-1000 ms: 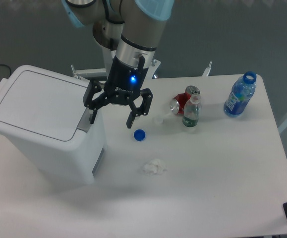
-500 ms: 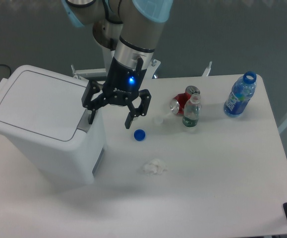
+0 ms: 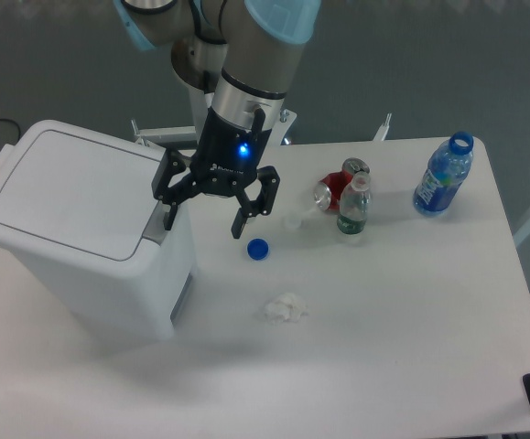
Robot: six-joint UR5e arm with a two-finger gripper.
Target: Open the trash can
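Note:
The trash can (image 3: pixel 81 233) is a large white bin on the left of the table, its flat lid (image 3: pixel 68 190) shut. A grey push-button tab (image 3: pixel 157 224) sits at the lid's right edge. My gripper (image 3: pixel 205 217) hangs open just right of the bin's top right corner. Its left finger (image 3: pixel 167 212) is right at the tab, touching or almost touching it. Its right finger (image 3: pixel 243 219) hangs over the table. A blue light glows on the gripper body.
A blue bottle cap (image 3: pixel 258 248) lies just right of the gripper. A crumpled white tissue (image 3: pixel 285 307) lies nearer the front. A red can (image 3: pixel 335 190), a small clear bottle (image 3: pixel 353 206) and a blue bottle (image 3: pixel 443 176) are at the right.
The gripper has barely moved. Nothing else has moved.

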